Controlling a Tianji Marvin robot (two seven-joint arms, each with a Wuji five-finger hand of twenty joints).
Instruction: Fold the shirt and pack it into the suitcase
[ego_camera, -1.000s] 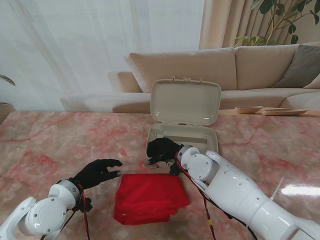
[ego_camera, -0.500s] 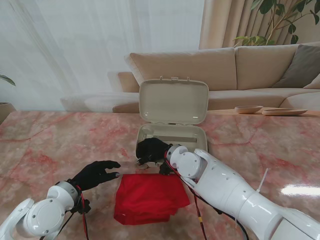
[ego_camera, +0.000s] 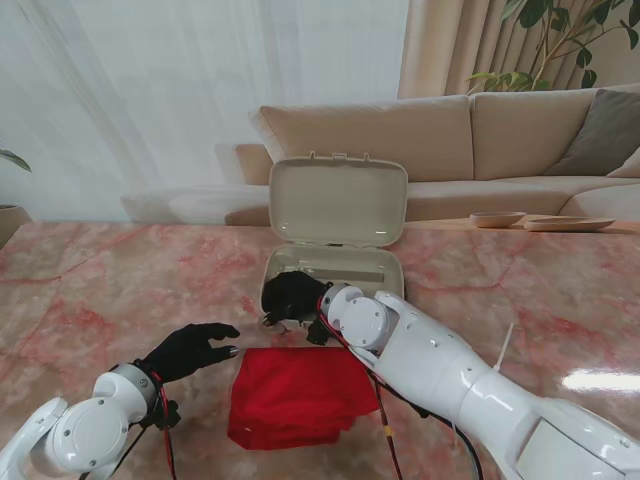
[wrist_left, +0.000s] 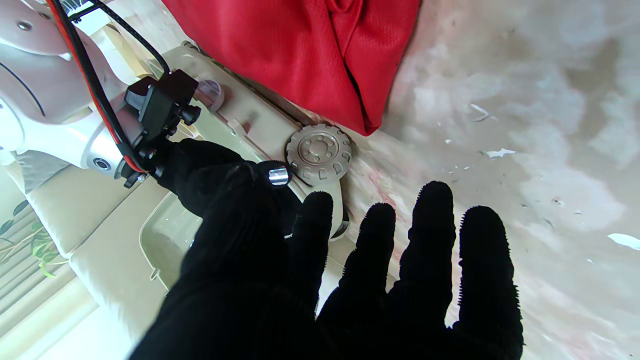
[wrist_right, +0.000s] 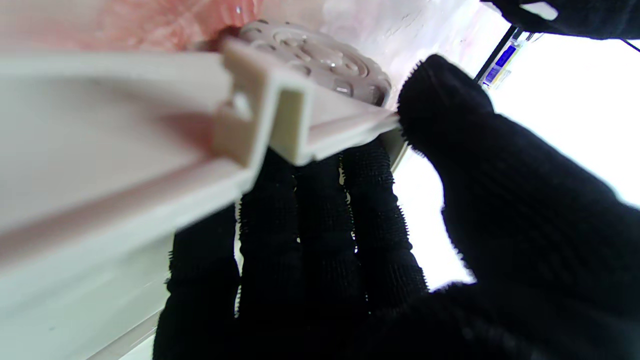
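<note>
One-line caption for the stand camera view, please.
Right hand grips the near rim of the open suitcase; the folded red shirt lies nearer, left hand open beside it.

A: Item one?
B: Shirt (ego_camera: 298, 395), red, folded into a rough rectangle, lying flat on the table nearest me.
A: Item two?
B: Suitcase (ego_camera: 335, 268), beige hard shell, lid standing open and upright, just beyond the shirt; a ribbed round wheel (wrist_left: 318, 153) at its near corner.
</note>
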